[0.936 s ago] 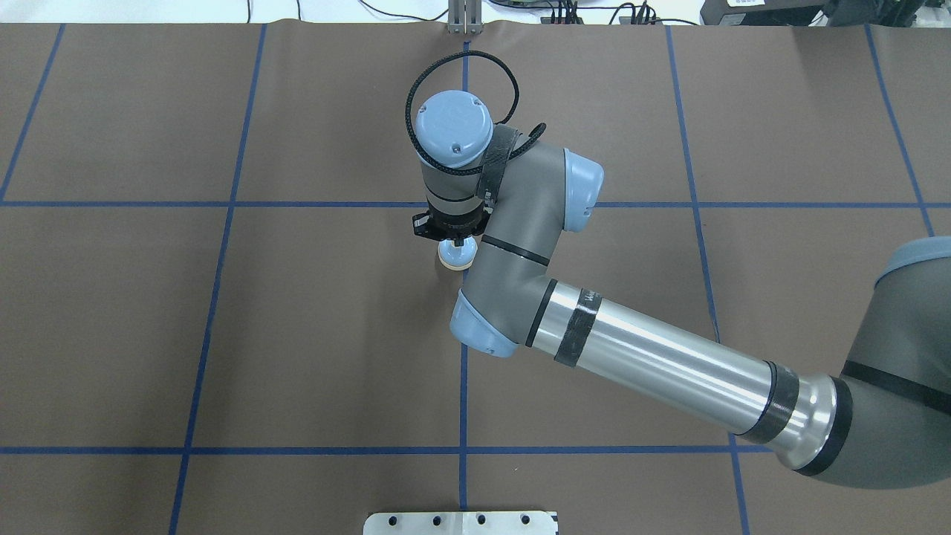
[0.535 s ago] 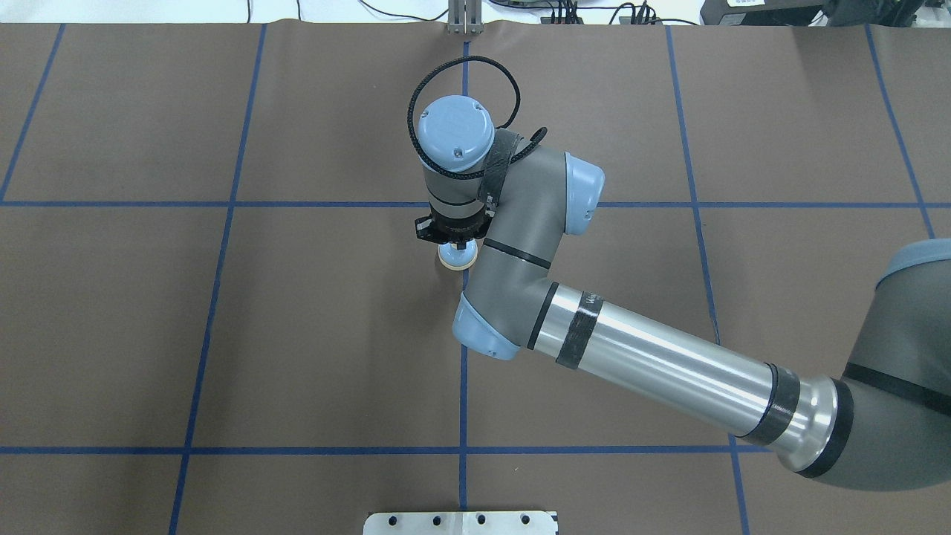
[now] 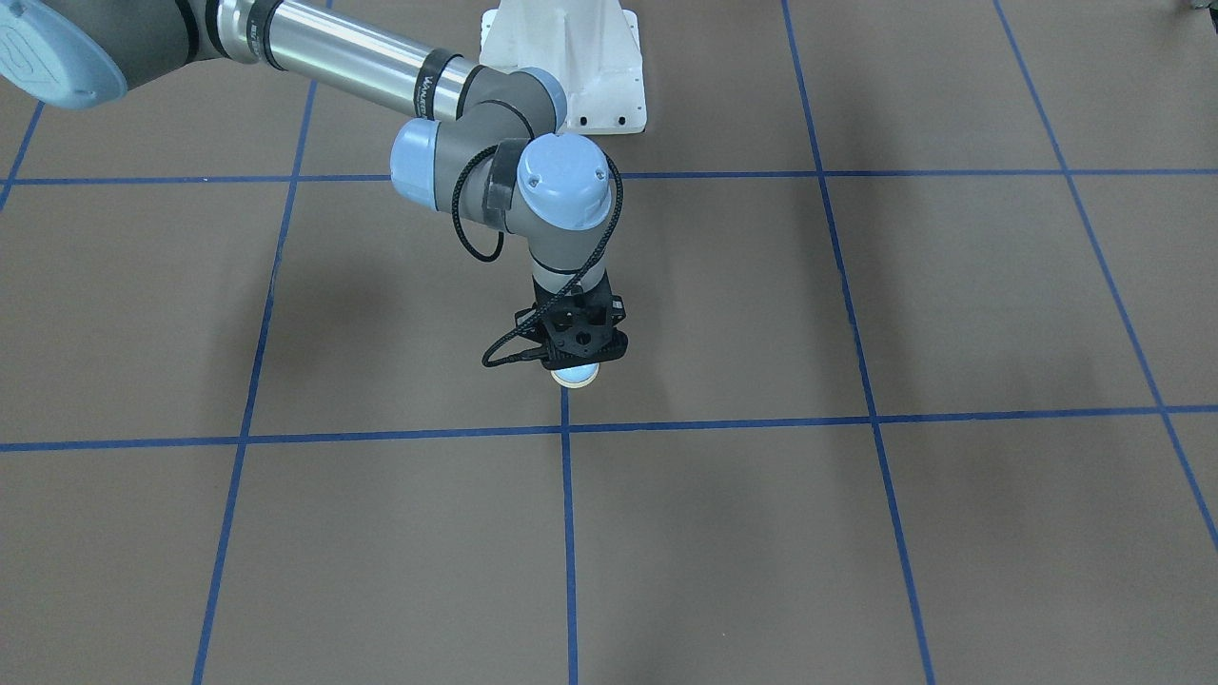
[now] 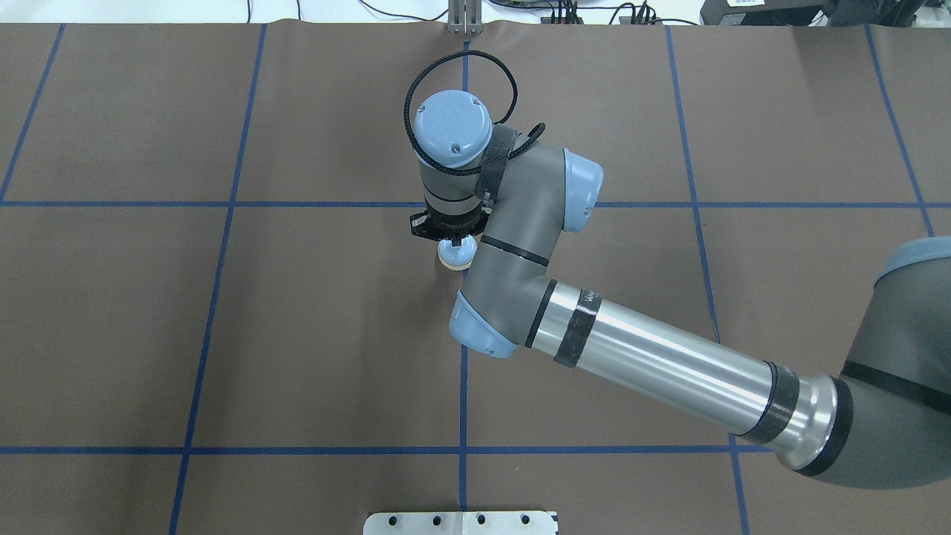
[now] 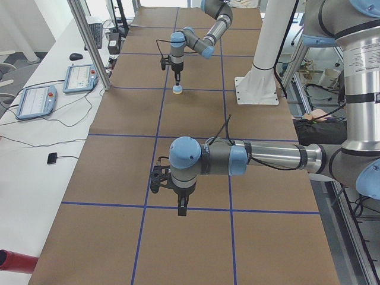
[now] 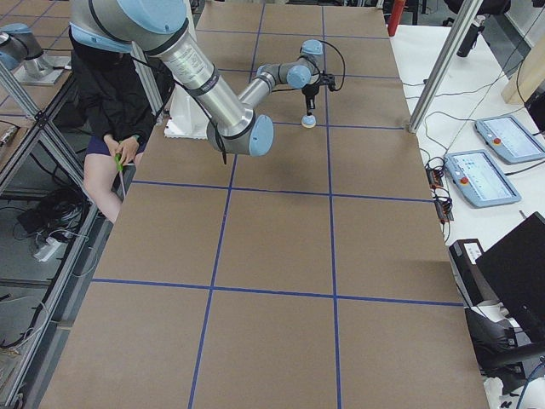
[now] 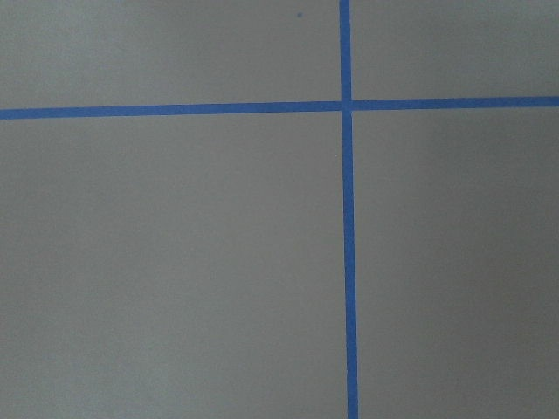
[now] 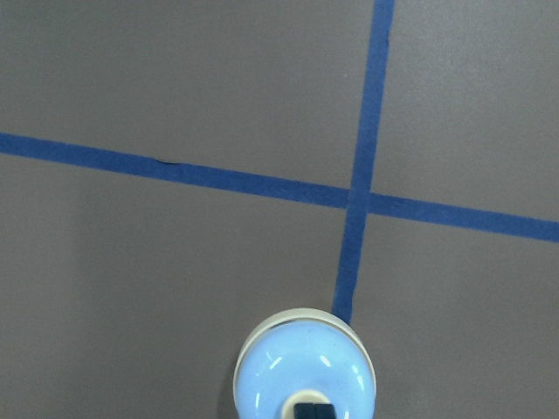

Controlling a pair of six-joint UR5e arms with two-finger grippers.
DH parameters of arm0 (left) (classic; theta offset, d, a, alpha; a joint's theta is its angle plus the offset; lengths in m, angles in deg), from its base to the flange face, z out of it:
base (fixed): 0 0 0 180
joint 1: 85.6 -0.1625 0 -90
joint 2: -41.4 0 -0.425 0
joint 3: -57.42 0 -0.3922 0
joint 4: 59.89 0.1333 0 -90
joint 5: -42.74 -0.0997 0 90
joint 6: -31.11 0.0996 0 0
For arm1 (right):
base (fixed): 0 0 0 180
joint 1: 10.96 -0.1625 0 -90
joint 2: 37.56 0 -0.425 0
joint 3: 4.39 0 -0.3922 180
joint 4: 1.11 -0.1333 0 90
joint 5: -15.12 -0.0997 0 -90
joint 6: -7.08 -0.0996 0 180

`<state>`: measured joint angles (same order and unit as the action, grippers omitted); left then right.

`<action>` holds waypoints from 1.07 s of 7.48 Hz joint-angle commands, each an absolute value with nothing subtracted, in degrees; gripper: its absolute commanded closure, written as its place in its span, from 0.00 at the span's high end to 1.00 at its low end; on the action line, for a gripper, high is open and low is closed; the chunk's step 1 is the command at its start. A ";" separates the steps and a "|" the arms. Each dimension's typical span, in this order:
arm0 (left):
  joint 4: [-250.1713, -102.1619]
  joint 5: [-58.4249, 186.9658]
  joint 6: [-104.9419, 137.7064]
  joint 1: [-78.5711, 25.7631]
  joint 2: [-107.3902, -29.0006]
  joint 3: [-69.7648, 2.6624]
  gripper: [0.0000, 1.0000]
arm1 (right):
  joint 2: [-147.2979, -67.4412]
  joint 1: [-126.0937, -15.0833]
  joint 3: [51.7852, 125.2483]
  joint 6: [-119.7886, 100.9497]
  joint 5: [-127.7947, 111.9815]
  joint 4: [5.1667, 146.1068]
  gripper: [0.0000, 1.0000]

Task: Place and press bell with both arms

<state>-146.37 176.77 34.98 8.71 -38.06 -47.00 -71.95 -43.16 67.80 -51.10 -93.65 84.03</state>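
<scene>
The bell [image 4: 456,256] stands on the brown table near a crossing of blue tape lines; it also shows in the front view [image 3: 576,377] and the right wrist view [image 8: 306,375]. My right gripper [image 4: 457,242] hangs straight above it, fingers shut together, with the black tip at the cream button [image 8: 312,408]. I cannot tell whether it touches the button. My left gripper [image 5: 181,208] shows only in the exterior left view, pointing down over bare table far from the bell [image 5: 177,89]; I cannot tell if it is open or shut. The left wrist view shows only table and tape.
A white bolted pedestal [image 3: 561,67] stands behind the right arm. A metal plate [image 4: 461,522] lies at the table's near edge. Tablets [image 5: 37,101] lie on a side bench. A person [image 6: 111,102] sits beside the table.
The right gripper dipped onto the bell half a second ago and has since risen back to about its earlier height. The bell has stayed in place.
</scene>
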 commanded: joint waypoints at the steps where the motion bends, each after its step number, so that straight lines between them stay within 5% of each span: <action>1: -146.37 176.68 34.89 8.62 -38.05 -47.00 1.00 | -71.84 -44.61 69.60 -51.01 -94.13 84.14 0.02; 2: -146.28 176.77 34.54 8.53 -38.05 -47.00 1.00 | -71.93 -45.32 70.05 -51.19 -93.96 84.14 0.67; 3: -146.46 176.77 34.45 8.53 -38.14 -47.00 1.00 | -73.93 -47.24 72.58 -51.19 -94.04 84.67 0.99; 8: -147.51 176.77 33.84 7.92 -38.49 -47.26 1.00 | -95.09 -65.50 88.93 -36.04 -108.02 84.76 1.00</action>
